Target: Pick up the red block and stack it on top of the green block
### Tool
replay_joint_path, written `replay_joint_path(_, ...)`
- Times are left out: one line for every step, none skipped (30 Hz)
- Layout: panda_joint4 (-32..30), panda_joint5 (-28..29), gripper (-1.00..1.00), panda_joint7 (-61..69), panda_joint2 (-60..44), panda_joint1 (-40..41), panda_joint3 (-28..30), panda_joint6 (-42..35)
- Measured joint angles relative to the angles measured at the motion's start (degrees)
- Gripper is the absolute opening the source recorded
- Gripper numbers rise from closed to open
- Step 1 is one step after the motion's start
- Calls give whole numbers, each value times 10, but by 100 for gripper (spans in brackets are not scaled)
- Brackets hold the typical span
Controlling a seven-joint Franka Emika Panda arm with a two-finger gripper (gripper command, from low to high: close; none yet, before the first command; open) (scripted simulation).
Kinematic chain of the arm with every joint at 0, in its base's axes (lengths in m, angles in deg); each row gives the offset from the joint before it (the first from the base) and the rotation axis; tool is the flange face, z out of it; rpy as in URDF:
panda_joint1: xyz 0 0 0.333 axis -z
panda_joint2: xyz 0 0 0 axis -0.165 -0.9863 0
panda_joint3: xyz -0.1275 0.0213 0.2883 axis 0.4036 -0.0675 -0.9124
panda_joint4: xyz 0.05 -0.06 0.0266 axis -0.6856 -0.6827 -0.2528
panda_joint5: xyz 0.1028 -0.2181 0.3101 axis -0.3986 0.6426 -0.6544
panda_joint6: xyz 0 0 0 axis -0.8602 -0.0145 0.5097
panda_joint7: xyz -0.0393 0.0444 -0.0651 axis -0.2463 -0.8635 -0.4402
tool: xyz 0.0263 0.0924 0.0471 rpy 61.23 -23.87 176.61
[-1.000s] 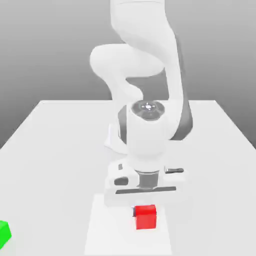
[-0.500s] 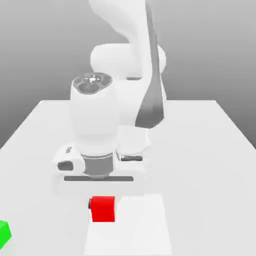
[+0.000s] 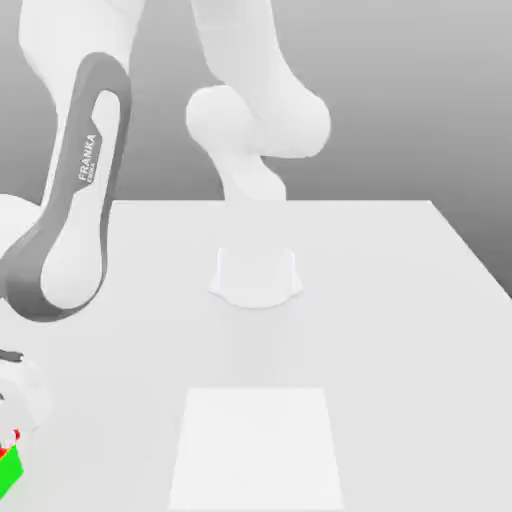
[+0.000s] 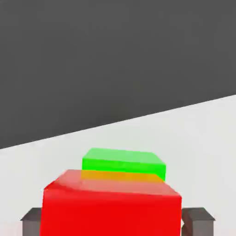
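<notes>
Tabletop (image 3: 400, 300): white, broad, bore a paler square patch (image 3: 258, 440) at the near middle.

Arm (image 3: 75, 220): white with grey side panels, leaned out from its base (image 3: 256, 275) at the far middle and down to the near corner on the exterior view's left.

Gripper (image 4: 114, 222): stood a little wider than the red block, dark grey fingertips (image 4: 197, 221) on either side of it, with a thin pale gap on one side.

Red block (image 4: 110, 207): bright, matte, plain-faced cube. Sat between the fingertips, above the green block (image 4: 123, 161) but not yet touching it. Seen at the near left edge of the exterior view as a red sliver (image 3: 15, 436) just above green (image 3: 8, 470).

Green block: bright cube of about the same size, top face paler than its side.
</notes>
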Motion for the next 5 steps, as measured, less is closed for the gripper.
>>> replay_joint_path(0, 0, 100, 0, 0, 0, 0, 0)
replay_joint_path(1, -1, 100, 1, -5, 1, -1, 5)
replay_joint_path(1, 2, 100, -1, 3, 1, 0, -3)
replay_joint_path(0, 8, 100, -5, 17, -2, 4, -16)
replay_joint_path(-1, 14, 100, -9, 34, -4, 8, -32)
